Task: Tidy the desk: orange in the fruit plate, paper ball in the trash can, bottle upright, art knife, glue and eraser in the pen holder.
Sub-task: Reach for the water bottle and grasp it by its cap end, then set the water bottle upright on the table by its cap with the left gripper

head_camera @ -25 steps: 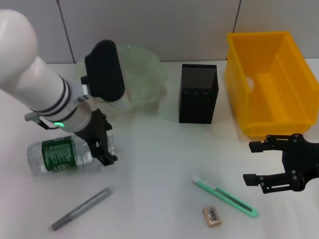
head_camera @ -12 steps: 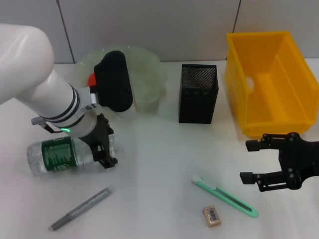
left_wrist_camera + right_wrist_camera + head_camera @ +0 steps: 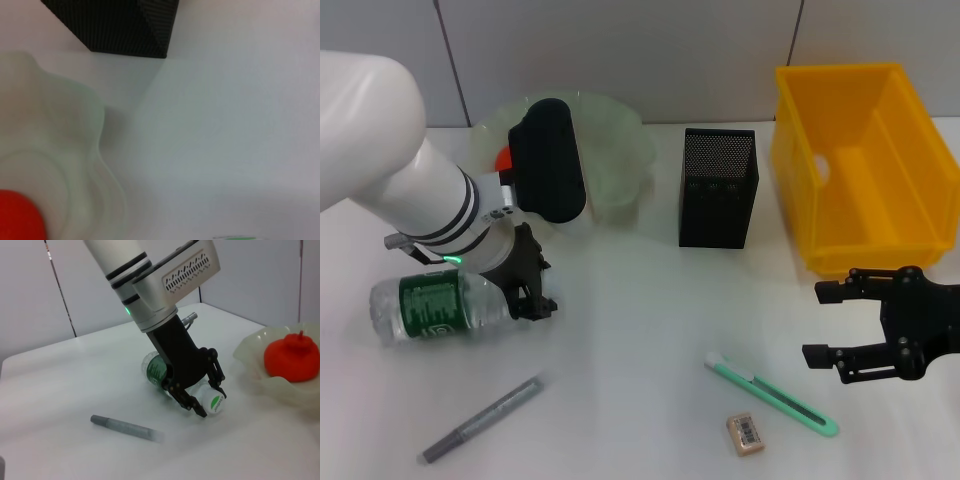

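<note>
The clear bottle (image 3: 438, 308) with a green label lies on its side at the left; it also shows in the right wrist view (image 3: 159, 371). My left gripper (image 3: 532, 290) (image 3: 210, 397) is closing on the bottle's neck, just behind the cap. The orange (image 3: 503, 158) (image 3: 291, 358) (image 3: 17, 217) sits in the pale green fruit plate (image 3: 615, 150). A black mesh pen holder (image 3: 718, 187) stands at the centre. The green art knife (image 3: 772, 394), the eraser (image 3: 745, 435) and the grey glue stick (image 3: 480, 420) lie on the table. My right gripper (image 3: 817, 325) hangs open at the right, holding nothing. The paper ball is in the yellow bin.
A yellow bin (image 3: 860, 165) stands at the back right, beside the pen holder. The white table (image 3: 640, 330) runs back to a grey wall.
The left gripper has settled onto the bottle's neck, and the bottle has shifted slightly up and left. The right gripper has barely moved.
</note>
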`<action>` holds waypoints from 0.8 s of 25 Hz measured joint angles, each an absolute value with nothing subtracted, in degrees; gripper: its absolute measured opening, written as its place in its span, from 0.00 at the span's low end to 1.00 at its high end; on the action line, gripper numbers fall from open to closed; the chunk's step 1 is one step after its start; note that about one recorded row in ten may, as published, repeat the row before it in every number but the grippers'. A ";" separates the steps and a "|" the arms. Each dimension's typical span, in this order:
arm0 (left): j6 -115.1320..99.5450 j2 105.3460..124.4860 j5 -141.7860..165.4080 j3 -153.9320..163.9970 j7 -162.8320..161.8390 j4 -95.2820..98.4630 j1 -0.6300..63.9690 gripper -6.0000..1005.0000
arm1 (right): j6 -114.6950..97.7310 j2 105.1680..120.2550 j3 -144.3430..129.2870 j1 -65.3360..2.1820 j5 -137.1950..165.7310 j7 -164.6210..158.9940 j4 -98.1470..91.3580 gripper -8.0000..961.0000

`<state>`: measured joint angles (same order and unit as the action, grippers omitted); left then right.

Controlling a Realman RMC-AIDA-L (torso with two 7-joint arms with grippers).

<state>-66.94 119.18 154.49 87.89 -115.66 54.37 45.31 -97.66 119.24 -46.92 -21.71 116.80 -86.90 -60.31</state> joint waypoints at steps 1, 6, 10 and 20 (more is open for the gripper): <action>-66.40 119.18 154.20 87.82 -115.75 55.14 44.63 0.47 | -97.58 119.20 -46.91 -21.73 116.80 -86.81 -60.00 0.87; -66.78 118.79 150.90 86.96 -115.76 61.49 40.63 0.45 | -97.44 119.16 -46.92 -21.85 116.72 -86.58 -59.82 0.87; -67.34 118.67 150.10 85.31 -115.69 66.71 37.05 0.45 | -97.44 119.17 -46.94 -21.86 116.32 -86.56 -59.82 0.87; -69.48 118.37 135.39 71.71 -113.60 84.56 20.51 0.45 | -97.39 119.28 -46.97 -23.33 116.13 -86.34 -59.58 0.87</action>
<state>-69.48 118.37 135.39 71.71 -113.60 84.56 20.51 -97.39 119.28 -46.97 -23.33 116.13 -86.34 -59.58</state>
